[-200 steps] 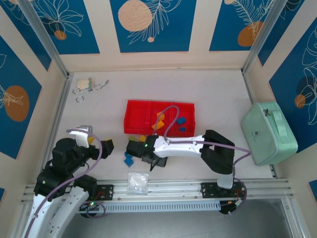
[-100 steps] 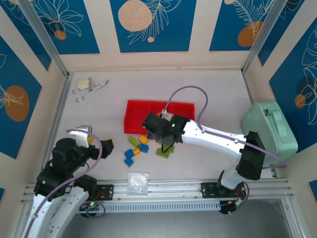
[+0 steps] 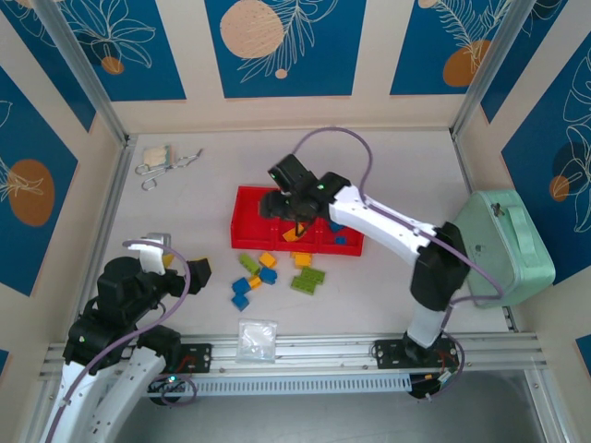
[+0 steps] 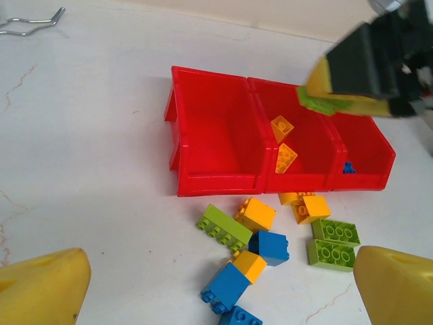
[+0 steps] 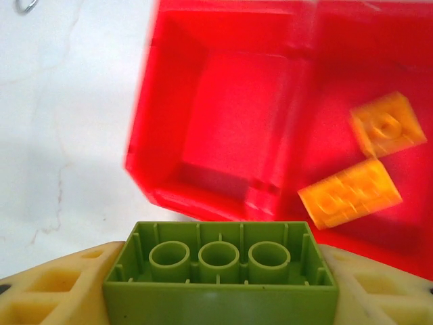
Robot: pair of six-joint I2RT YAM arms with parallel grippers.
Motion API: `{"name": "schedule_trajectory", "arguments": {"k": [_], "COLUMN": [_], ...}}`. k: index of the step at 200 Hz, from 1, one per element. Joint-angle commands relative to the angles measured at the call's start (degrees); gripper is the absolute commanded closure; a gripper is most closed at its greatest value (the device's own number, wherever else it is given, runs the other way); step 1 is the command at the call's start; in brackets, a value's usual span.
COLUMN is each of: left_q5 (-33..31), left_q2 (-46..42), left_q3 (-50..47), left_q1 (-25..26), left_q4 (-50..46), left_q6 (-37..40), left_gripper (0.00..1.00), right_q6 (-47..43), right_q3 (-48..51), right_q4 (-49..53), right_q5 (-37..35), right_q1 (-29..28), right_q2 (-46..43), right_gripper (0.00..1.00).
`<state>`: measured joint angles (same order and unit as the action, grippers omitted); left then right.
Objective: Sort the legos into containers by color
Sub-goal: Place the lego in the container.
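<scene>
My right gripper [image 3: 288, 201] is shut on a lime green lego [image 5: 220, 274], hollow underside facing the wrist camera. It hangs over the long red tray [image 3: 247, 242], about where the left and middle containers meet. The left container [image 5: 230, 108] holds nothing; two orange-yellow legos [image 5: 348, 193] lie in the middle one, and blue ones [image 3: 338, 224] in the right one. Loose green, orange and blue legos [image 4: 256, 233] lie on the table in front of the tray. My left gripper [image 3: 183, 268] stands open, raised at the near left, well back from that pile.
A mint-green case with a handle [image 3: 503, 245] sits at the right wall. A clear plastic bag [image 3: 257, 340] lies near the front rail. Metal hooks and a small pale item [image 3: 162, 161] lie at the back left. Two flat green bricks [image 4: 333, 242] lie side by side.
My right arm rose from the pile in front of the tray with the green lego and swung back to hang over the tray. The left arm has not moved.
</scene>
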<state>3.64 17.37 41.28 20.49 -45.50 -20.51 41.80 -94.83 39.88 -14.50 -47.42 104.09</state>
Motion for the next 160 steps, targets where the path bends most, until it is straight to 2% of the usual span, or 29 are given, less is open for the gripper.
{"name": "schedule_trajectory", "arguments": {"k": [1, 47, 94, 125, 160], "left_q5": [-1.83, -3.12, -3.72, -3.98, -3.90], "left_q2": [-0.40, -0.41, -0.48, -0.51, -0.33], "left_q3": [0.52, 0.58, 0.69, 0.65, 0.68], "left_q1": [0.43, 0.43, 0.43, 0.44, 0.43], "left_q4": [-0.90, -1.24, -1.43, -1.39, -1.35], "left_q6": [0.08, -0.14, -0.33, -0.19, -0.21], "left_gripper": [0.01, 0.01, 0.01, 0.01, 0.01], "right_q6": [-12.85, -15.96, -13.55, -12.53, -13.03], "right_q3": [-8.39, -21.10, -24.13, -23.12, -22.94], "right_q4": [0.99, 3.12, 4.59, 5.60, 6.48], "right_q5": [4.16, 8.43, 8.86, 8.08, 7.91], "right_q1": [0.13, 1.74, 1.89, 2.15, 2.24], "right_q2": [5.88, 17.54, 23.77, 24.09, 23.49], "right_gripper": [0.52, 0.52, 0.51, 0.45, 0.26]}}
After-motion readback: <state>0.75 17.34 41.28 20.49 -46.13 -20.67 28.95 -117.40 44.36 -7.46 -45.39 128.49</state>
